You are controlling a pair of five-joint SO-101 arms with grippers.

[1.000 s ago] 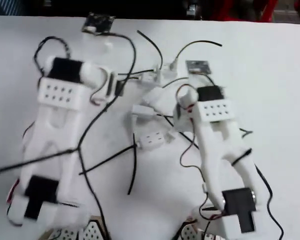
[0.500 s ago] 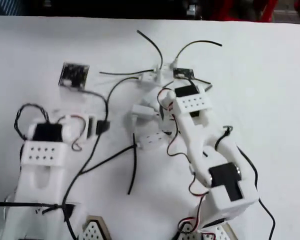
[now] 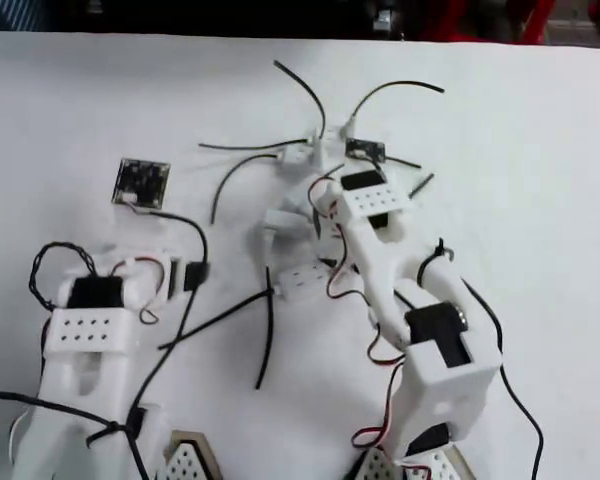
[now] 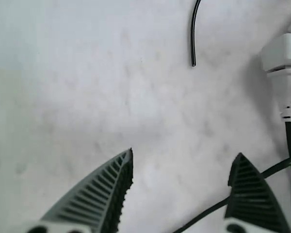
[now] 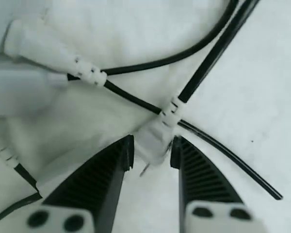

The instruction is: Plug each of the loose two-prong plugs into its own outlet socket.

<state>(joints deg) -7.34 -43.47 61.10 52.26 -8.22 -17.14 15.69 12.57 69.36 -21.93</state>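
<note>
White plug (image 5: 153,132) sits pinched between the right gripper's (image 5: 153,145) fingers, prongs showing, just beyond the socket (image 3: 302,281) on the table (image 3: 540,150). Left gripper (image 4: 184,158) hangs spread wide over the table, off to the socket's side.

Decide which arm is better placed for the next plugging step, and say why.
Right. The right gripper clamps a white plug between its fingers. The left gripper hangs open over the table, holding nothing.
</note>
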